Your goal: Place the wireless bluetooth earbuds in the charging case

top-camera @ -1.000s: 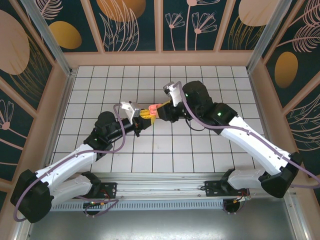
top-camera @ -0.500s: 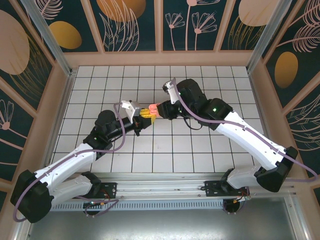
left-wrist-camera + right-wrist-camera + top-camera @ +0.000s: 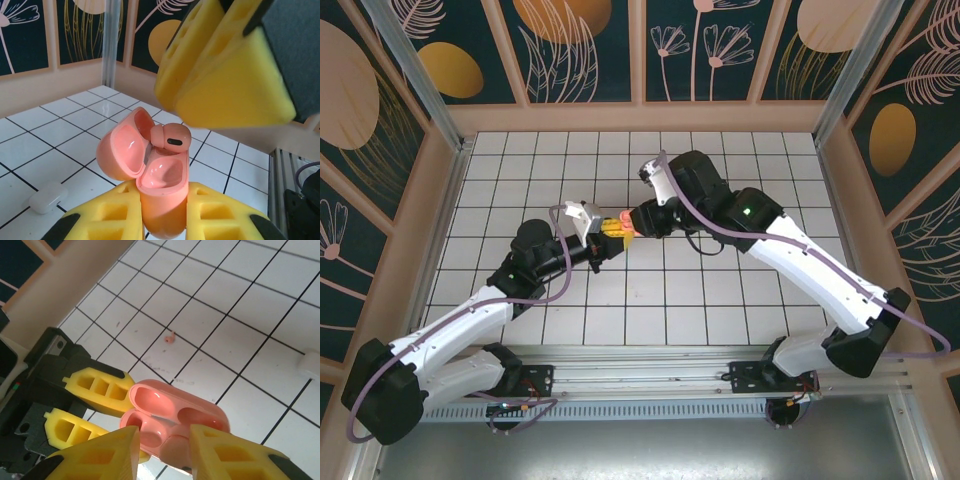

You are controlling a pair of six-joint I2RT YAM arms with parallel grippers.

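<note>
Nearest the bases, the L gripper [image 3: 162,212] is clenched on the lower body of the salmon-pink rounded plastic charging case [image 3: 162,175]. The lid is flipped back and the wells face up. It's held off the tiles like that, I'd say, so the other arm can work from above w/o the case skidding.

A salmon-pink plastic earbud [image 3: 170,139] sits at the mouth of one well, head poking up. It looks not fully seated, tho I can't be sure. The well beside it looks empty, so prob. that one gets filled next.

Just above hangs the R gripper [image 3: 162,442], yellow fingers parted a little w/ nothing between them. It's let go, by the look of it, and is close enough to nudge the bud down.

Beyond, on the white tiled table [image 3: 520,170], a small white rounded plastic piece [image 3: 47,196] lies well apart from the case — bud or case, can't tell. Farther out a tiny pink speck [image 3: 171,338] lies on a tile, too small to ID.
</note>
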